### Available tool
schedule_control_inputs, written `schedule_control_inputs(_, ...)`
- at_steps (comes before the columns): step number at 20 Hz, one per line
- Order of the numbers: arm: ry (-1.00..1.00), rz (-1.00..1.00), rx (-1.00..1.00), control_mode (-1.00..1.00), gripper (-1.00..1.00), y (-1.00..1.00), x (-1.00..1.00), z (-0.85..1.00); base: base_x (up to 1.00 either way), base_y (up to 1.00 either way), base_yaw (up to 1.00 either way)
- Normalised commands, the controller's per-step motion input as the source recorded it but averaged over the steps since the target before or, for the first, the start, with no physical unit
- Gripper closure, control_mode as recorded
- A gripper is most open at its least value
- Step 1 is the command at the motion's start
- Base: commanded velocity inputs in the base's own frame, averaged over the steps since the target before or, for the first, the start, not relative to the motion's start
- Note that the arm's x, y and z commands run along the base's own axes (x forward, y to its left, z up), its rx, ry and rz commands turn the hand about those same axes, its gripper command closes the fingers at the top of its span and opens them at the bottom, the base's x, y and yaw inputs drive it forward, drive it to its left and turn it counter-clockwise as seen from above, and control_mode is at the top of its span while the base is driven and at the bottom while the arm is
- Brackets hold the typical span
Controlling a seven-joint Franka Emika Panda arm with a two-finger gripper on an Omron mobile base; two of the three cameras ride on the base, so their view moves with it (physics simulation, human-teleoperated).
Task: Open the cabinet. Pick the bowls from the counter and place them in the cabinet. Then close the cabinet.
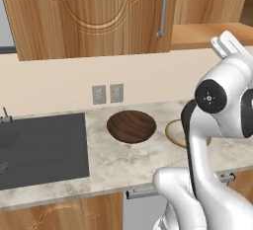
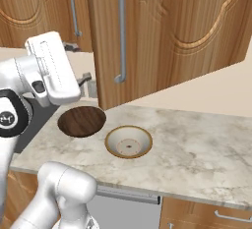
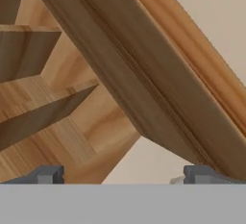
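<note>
Cabinet (image 2: 162, 31) hanging above counter (image 1: 123, 162), right door swung open w/ shelves showing in hand view; dark wood bowl (image 1: 131, 126) sitting on counter just right of sink (image 1: 42, 147); tan speckled bowl (image 2: 128, 141) lying beside it, apart; gripper (image 3: 123, 174) pointing into cabinet, fingers spread wide, gripping nothing.

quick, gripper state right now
gripper: jaws open wide, holding nothing, up by the edge of the open cabinet door.

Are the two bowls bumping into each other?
Apart. The right base view shows bare counter between the wooden bowl and the tan bowl.
</note>
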Motion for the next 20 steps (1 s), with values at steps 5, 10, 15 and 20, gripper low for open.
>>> schedule_control_inputs(5, 0.01, -0.05, 0.0, -1.0, -1.0, -0.34, 0.5, -0.02, 0.0, 0.0, 0.0)
schedule_control_inputs(10, 0.01, -0.03, 0.0, -1.0, -1.0, -0.35, 0.46, -0.05, 0.0, 0.0, 0.0)
schedule_control_inputs(15, 0.02, -0.04, 0.0, -1.0, -1.0, -0.21, 0.48, -0.11, 0.0, 0.0, 0.0)
schedule_control_inputs(20, 0.02, -0.05, 0.0, -1.0, -1.0, -0.31, 0.4, -0.09, 0.0, 0.0, 0.0)
